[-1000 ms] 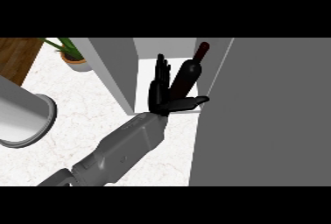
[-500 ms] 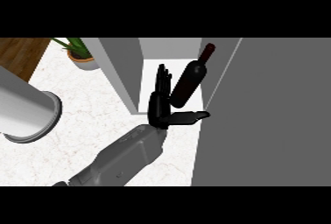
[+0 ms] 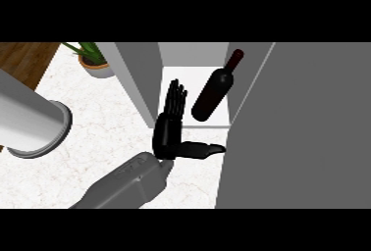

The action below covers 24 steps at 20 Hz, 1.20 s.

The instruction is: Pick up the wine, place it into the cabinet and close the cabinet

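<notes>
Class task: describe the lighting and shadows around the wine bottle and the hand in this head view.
Head view: flat, even light with no glare; the wine bottle is dark with hardly any highlight; the open hand reads almost as a black silhouette; the cabinet door is a plain grey; no clear cast shadows.

Wine bottle (image 3: 215, 88) base visible inside cabinet; plant (image 3: 91, 56) cut off at top.

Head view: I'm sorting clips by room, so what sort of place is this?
Probably a kitchen: a white marbled counter, a grey cabinet with a wine bottle inside, and a potted plant at the counter's back edge.
</notes>
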Each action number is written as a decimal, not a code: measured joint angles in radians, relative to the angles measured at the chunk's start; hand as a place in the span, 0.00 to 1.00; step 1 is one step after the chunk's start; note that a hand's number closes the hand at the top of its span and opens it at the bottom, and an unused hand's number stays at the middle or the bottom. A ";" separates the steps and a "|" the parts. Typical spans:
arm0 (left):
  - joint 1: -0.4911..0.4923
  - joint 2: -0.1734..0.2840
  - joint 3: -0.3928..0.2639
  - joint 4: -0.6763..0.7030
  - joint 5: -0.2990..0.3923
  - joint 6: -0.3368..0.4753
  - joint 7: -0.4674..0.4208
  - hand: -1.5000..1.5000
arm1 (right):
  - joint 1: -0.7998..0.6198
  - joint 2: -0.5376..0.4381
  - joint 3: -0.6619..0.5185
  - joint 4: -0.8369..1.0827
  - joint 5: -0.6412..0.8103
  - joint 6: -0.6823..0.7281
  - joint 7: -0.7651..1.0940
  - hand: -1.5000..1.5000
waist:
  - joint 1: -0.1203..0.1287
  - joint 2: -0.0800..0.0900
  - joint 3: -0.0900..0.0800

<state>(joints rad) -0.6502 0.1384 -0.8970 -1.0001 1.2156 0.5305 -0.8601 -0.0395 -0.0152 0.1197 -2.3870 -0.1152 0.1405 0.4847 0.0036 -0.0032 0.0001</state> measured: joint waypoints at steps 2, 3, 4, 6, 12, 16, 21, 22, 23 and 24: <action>0.051 0.036 -0.009 -0.072 -0.035 -0.004 0.007 0.00 | -0.013 -0.004 -0.009 0.002 0.003 -0.006 0.010 0.00 | 0.002 0.000 0.000; 0.066 0.058 -0.007 -0.104 -0.049 -0.009 0.022 0.00 | -0.019 -0.011 -0.024 -0.001 -0.008 -0.003 0.013 0.00 | 0.002 0.000 0.000; 0.086 0.076 -0.016 -0.150 -0.066 0.000 0.033 0.00 | -0.020 -0.018 -0.038 0.003 -0.016 0.002 0.007 0.00 | 0.002 0.000 0.000; 0.118 0.118 -0.018 -0.237 -0.097 0.015 0.064 0.00 | -0.030 -0.021 -0.041 0.010 -0.010 0.003 0.005 0.00 | 0.003 0.000 0.000; 0.225 0.258 -0.009 -0.428 -0.156 -0.033 0.114 0.00 | 0.016 -0.064 -0.051 0.028 -0.076 0.091 -0.035 1.00 | 0.004 0.000 0.001; 0.317 0.370 -0.020 -0.596 -0.183 -0.058 0.136 1.00 | 0.008 -0.102 -0.031 -0.006 -0.098 0.137 -0.010 1.00 | 0.008 -0.001 0.001; 0.422 0.500 0.022 -0.729 -0.191 -0.123 0.143 1.00 | 0.035 -0.125 0.021 -0.013 -0.115 0.197 0.012 1.00 | 0.005 -0.001 0.000; 0.442 0.523 0.034 -0.758 -0.187 -0.129 0.144 1.00 | 0.045 -0.127 0.035 -0.015 -0.120 0.207 0.019 1.00 | 0.005 -0.002 0.000; 0.468 0.553 0.048 -0.780 -0.182 -0.149 0.139 1.00 | 0.043 -0.122 0.055 -0.015 -0.123 0.206 0.033 1.00 | 0.007 -0.002 0.000; 0.488 0.575 0.061 -0.794 -0.181 -0.163 0.135 1.00 | 0.041 -0.119 0.070 -0.017 -0.126 0.206 0.044 1.00 | 0.007 -0.002 0.000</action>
<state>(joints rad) -0.1619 0.7134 -0.8363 -1.7942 1.0346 0.3680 -0.7248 0.0015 -0.1342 0.1899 -2.4041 -0.2413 0.3467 0.5285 0.0102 -0.0049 0.0000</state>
